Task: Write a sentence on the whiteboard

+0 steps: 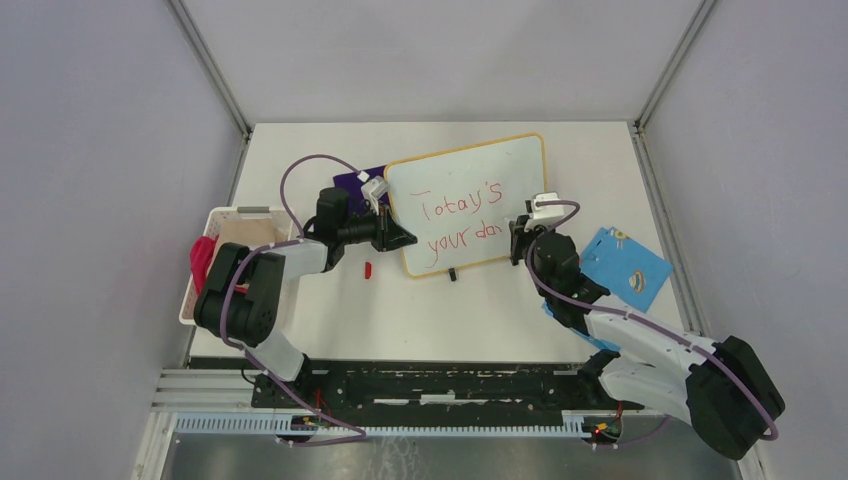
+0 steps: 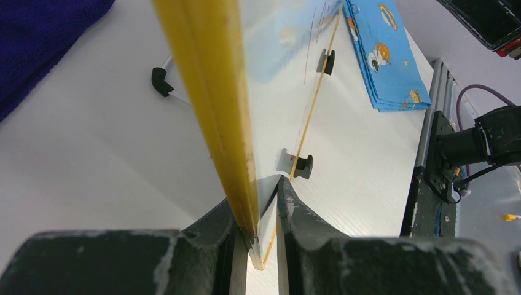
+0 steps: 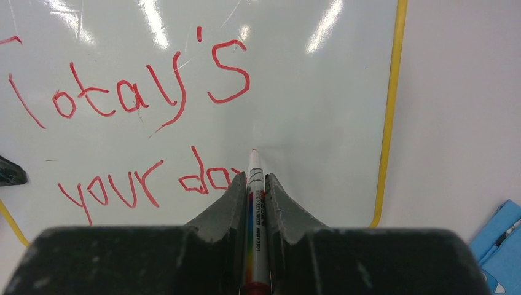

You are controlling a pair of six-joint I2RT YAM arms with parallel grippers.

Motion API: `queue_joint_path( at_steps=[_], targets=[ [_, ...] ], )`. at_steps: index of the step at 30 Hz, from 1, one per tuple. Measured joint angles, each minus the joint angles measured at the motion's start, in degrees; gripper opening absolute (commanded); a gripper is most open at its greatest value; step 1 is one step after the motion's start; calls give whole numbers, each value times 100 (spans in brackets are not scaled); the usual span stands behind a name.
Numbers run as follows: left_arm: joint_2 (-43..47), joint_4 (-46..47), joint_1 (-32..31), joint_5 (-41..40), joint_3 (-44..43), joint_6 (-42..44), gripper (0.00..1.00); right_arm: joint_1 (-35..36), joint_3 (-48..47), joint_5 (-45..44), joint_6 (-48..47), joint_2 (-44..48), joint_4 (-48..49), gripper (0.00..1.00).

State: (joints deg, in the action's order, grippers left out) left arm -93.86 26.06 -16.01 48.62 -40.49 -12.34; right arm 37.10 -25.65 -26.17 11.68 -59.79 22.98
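The whiteboard (image 1: 520,165) with a yellow frame stands mid-table. The sentence (image 1: 460,215) is in red marker and reads "Totay's" over "your da", the last word ending at the marker tip. My left gripper (image 1: 400,238) is shut on the board's near-left edge; the left wrist view shows the yellow frame (image 2: 209,92) pinched between my fingers (image 2: 263,203). My right gripper (image 1: 520,240) is shut on a white marker (image 3: 254,163). Its red tip is at the board (image 3: 332,92), just right of the "da" (image 3: 206,178).
A blue patterned cloth (image 1: 625,265) lies right of the board. A purple cloth (image 1: 355,178) lies behind my left gripper. A white basket (image 1: 235,215) holding a red item stands at the left edge. A small red cap (image 1: 367,269) lies near the board's black foot (image 1: 453,274).
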Motion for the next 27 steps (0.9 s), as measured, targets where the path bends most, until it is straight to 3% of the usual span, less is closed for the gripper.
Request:
queue_joint_path(
  at_steps=[27],
  targets=[
    [-11,0,-11,-2,-13,0,2,-52,205,109,140,-120,68,0]
  ],
)
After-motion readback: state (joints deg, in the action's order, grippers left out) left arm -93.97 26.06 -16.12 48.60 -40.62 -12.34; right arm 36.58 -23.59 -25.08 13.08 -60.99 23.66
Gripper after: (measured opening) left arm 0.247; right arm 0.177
